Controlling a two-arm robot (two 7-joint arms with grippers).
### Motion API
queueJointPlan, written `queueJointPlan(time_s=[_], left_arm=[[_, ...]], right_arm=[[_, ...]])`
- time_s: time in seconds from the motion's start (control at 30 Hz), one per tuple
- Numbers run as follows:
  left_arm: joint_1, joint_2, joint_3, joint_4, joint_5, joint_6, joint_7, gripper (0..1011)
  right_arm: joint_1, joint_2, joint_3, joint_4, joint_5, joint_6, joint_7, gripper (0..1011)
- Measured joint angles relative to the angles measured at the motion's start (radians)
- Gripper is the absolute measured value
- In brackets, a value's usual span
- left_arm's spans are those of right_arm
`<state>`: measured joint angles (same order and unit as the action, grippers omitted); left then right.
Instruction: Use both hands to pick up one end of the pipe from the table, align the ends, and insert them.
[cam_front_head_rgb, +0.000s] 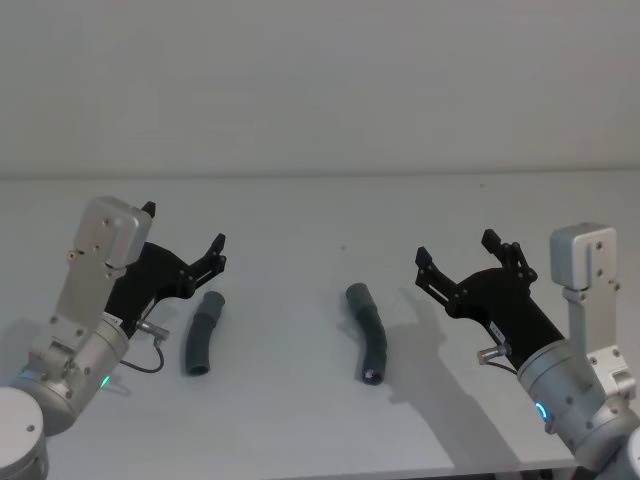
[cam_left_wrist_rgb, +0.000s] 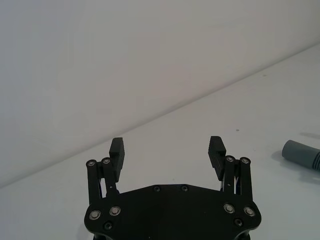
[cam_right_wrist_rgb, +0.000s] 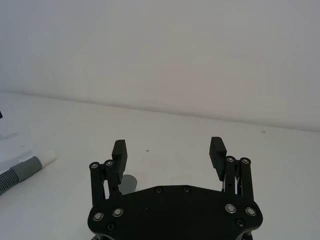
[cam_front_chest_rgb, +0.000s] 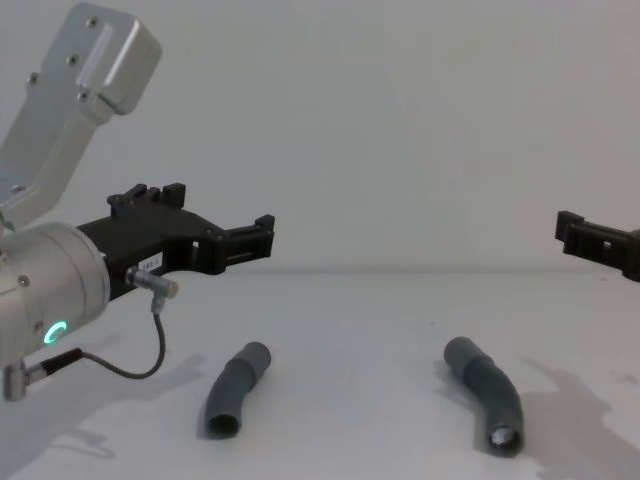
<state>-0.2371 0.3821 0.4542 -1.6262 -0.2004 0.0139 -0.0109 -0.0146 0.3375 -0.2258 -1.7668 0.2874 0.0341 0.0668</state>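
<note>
The left claw (cam_front_chest_rgb: 215, 205) sits closest, jutting from its silver wrist with the green ring light. It is raised above the white bench (cam_front_head_rgb: 290, 230) on the robot's left, its two black fingers spread wide with nothing between them. The right claw (cam_front_head_rgb: 457, 250) is held up in the same way on the robot's right, also wide open and empty. Both pipe pieces lie flat on the bench between the two claws, well apart from each other and touched by neither claw. The left pipe piece (cam_front_head_rgb: 203, 333) is a short, slightly bent dark-grey hose lying near the left claw. The right pipe piece (cam_front_head_rgb: 368, 330) is more sharply bent and lies nearer the middle, with its open end turned toward the robot. In the right wrist view, a ribbed grey hose end (cam_right_wrist_rgb: 20, 172) with a narrower white tip (cam_right_wrist_rgb: 47, 159) rests on the bench. The left wrist view catches a plain grey cuff (cam_left_wrist_rgb: 300, 155) lying on the bench.
</note>
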Motion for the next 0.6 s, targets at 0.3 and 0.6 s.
queueJointPlan(time_s=[0.3, 0.6], left_arm=[[0.0, 0.0, 0.0, 0.0, 0.0, 0.0, 0.0, 1001], [0.0, 0.0, 0.0, 0.0, 0.0, 0.0, 0.0, 1001]], right_arm=[[0.0, 0.0, 0.0, 0.0, 0.0, 0.0, 0.0, 1002], [0.0, 0.0, 0.0, 0.0, 0.0, 0.0, 0.0, 1002]])
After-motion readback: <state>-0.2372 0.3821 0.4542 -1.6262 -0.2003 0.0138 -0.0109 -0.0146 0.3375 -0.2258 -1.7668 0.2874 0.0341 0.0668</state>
